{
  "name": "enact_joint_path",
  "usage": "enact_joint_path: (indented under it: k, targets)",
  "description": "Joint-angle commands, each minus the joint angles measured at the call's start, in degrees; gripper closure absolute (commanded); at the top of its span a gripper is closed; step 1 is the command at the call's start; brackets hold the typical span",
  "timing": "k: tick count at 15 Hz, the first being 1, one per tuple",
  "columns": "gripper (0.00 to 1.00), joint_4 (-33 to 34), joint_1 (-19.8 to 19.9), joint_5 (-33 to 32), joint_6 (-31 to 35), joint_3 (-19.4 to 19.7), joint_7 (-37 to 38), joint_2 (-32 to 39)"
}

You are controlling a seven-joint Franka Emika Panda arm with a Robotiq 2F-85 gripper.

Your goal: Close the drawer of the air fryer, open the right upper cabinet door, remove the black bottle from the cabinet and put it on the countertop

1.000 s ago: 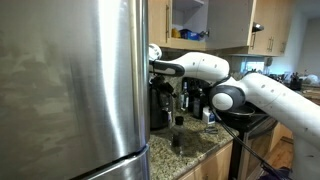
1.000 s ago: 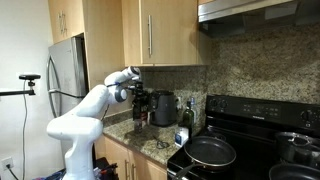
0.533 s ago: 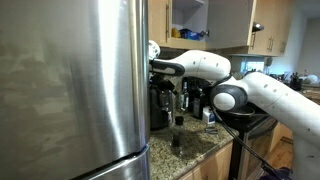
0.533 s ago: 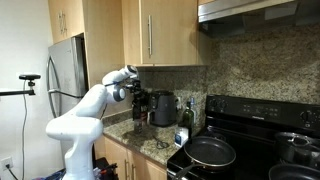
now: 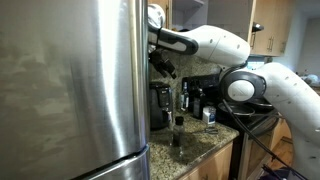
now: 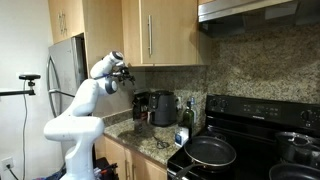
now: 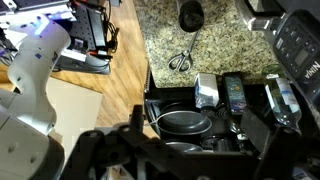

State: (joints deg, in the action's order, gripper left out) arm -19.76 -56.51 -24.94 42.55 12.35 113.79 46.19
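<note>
The black air fryer stands on the granite countertop. Its drawer looks pushed in. In front of it a small slim clear bottle with a black cap stands upright on the countertop; from above it shows as a dark round top. My gripper hangs open and empty above the air fryer, just under the cabinet, whose pale interior shows behind the arm. A light-wood door with a bar handle faces the camera; I cannot tell how far it is swung.
The steel fridge fills the near side. A black coffee maker stands beside the air fryer. Scissors lie on the granite. The black stove carries pans, with small bottles at its edge.
The arm has risen from level with the air fryer's top to just below the cabinet. The gripper stayed open and the bottle did not move.
</note>
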Motion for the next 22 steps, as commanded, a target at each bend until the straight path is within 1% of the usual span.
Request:
enact_joint_path:
  k: [1, 6, 7, 8, 10, 11, 12, 13, 14, 16, 17, 18, 19, 21, 22]
  targets:
    - [0.0, 0.02, -0.74, 4.47, -0.42, -1.59, 9.96, -6.69]
    - [0.0, 0.08, -1.91, 8.89, -2.48, -3.69, 26.96, -15.99]
    - [0.0, 0.09, -1.66, 6.2, -1.07, -3.46, 21.45, -13.06]
    - [0.0, 0.06, -1.77, 6.68, -1.22, -4.01, 23.6, -14.72]
    - [0.0, -0.05, -1.84, 6.85, -1.46, -4.48, 24.95, -16.56]
    - [0.0, -0.08, -2.95, 3.61, -2.82, -3.03, 24.37, -15.57]
    - [0.0, -0.29, -5.44, -0.63, -1.75, -1.52, 25.48, -16.51]
    - [0.0, -0.49, -0.08, 0.88, 6.92, -1.87, 27.73, -11.25]
    - [0.0, -0.78, 0.83, 1.58, 9.91, -2.29, 30.71, -11.26]
    - [0.0, -1.18, 2.96, 2.87, 16.05, -2.66, 37.4, -9.04]
    - [0.0, 0.05, 2.99, 2.61, 16.66, -2.45, 40.45, -8.0]
    - [0.0, -0.24, 3.32, 8.85, 17.91, 8.92, 36.01, -9.31]
    - [0.0, -1.37, 2.97, 9.97, 17.66, 11.36, 36.44, -10.83]
    - [0.0, -1.09, 2.44, 14.24, 18.26, 21.65, 35.61, -11.14]
    - [0.0, -0.9, 0.94, 18.21, 16.71, 26.63, 35.42, -10.15]
